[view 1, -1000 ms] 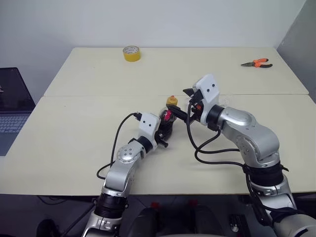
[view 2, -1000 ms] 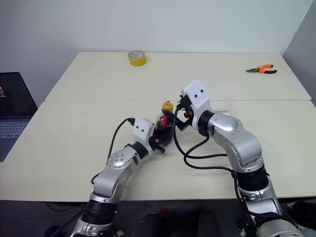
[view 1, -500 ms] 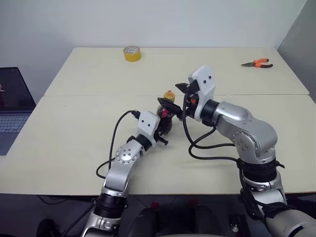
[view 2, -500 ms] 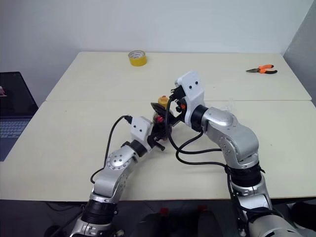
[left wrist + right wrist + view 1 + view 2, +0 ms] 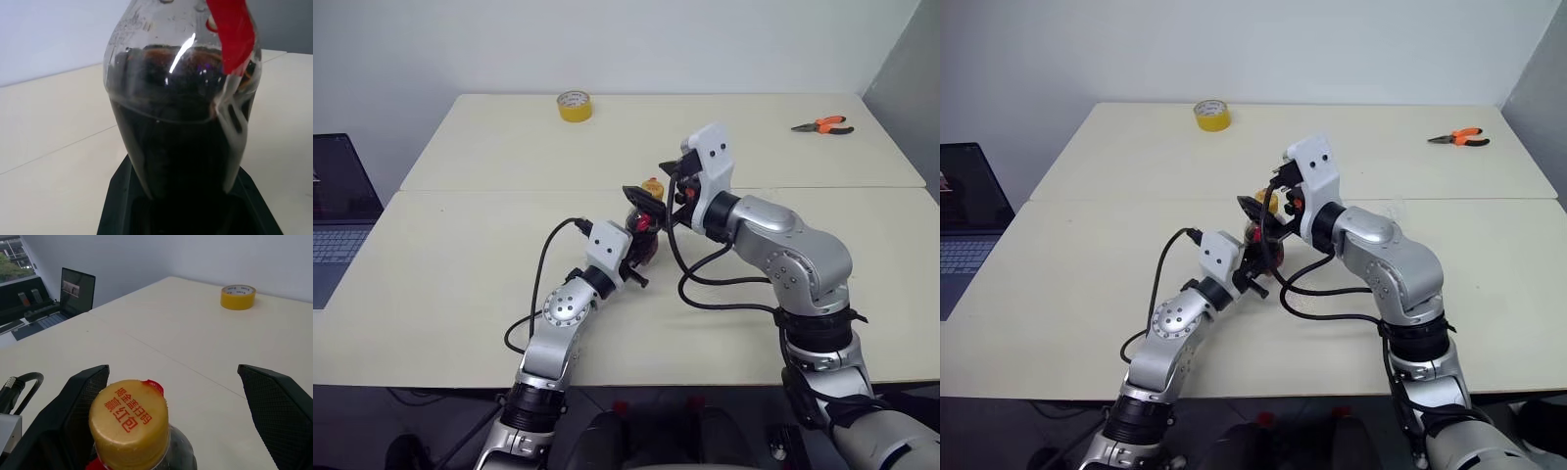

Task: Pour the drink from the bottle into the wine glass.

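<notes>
Left eye view: at frame centre the left tool (image 5: 641,257) is clamped on the bottle (image 5: 646,240), holding it upright just above the tabletop (image 5: 460,264). The right tool (image 5: 653,198), fingers spread wide, straddles the yellow cap (image 5: 653,187) from the right, so the right arm looks placed to unscrew it before pouring.

Left wrist view: the drink (image 5: 186,147) fills the bottle's body to the shoulder, the red label (image 5: 232,34) at upper right.

Right wrist view: the cap sits at bottom centre between the two black fingers (image 5: 80,406), apparently untouched; a tape roll (image 5: 238,296) lies upper right, a laptop (image 5: 73,296) upper left.

The wine glass cannot be made out.
</notes>
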{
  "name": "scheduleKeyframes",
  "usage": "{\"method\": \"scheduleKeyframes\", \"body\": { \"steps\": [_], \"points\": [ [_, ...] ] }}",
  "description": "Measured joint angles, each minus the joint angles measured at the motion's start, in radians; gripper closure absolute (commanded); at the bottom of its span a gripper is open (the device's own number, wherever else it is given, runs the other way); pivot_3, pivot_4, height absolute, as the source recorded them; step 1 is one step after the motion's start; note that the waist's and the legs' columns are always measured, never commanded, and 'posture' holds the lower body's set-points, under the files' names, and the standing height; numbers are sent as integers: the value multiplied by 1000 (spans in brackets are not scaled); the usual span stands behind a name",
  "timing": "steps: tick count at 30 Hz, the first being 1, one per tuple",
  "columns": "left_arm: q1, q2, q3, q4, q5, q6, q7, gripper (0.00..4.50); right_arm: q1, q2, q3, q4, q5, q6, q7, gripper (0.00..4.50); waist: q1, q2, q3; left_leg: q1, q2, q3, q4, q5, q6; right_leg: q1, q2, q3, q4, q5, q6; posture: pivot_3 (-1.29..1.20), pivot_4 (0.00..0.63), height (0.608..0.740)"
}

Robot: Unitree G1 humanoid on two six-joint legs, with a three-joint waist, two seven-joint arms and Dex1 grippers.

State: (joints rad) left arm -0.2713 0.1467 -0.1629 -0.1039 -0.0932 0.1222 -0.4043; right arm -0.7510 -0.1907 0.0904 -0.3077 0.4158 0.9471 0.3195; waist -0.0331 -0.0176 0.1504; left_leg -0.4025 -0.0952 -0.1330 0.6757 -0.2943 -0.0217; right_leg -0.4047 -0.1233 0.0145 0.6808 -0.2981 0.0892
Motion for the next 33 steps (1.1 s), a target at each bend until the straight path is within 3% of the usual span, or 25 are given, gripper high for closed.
{"method": "scheduleKeyframes", "body": {
  "steps": [13,24,33],
  "points": [
    [0,-15,-6,37,0,-52,-13,3761,58,-41,-37,-40,58,-12,32,0,0,0,0,0,0,0,0,0,0,0,0,0,0,0,0,0,150,740],
    [-3,-14,17,38,-1,-68,-3,3762,104,-46,-196,-91,259,29,56,0,1,0,0,0,0,0,0,0,0,0,0,0,0,0,0,0,150,740],
    [-2,-12,24,39,-1,-69,0,3762,110,-80,-146,-134,302,21,86,0,0,0,0,0,0,0,0,0,0,0,0,0,0,0,0,0,150,740]
  ]
}}
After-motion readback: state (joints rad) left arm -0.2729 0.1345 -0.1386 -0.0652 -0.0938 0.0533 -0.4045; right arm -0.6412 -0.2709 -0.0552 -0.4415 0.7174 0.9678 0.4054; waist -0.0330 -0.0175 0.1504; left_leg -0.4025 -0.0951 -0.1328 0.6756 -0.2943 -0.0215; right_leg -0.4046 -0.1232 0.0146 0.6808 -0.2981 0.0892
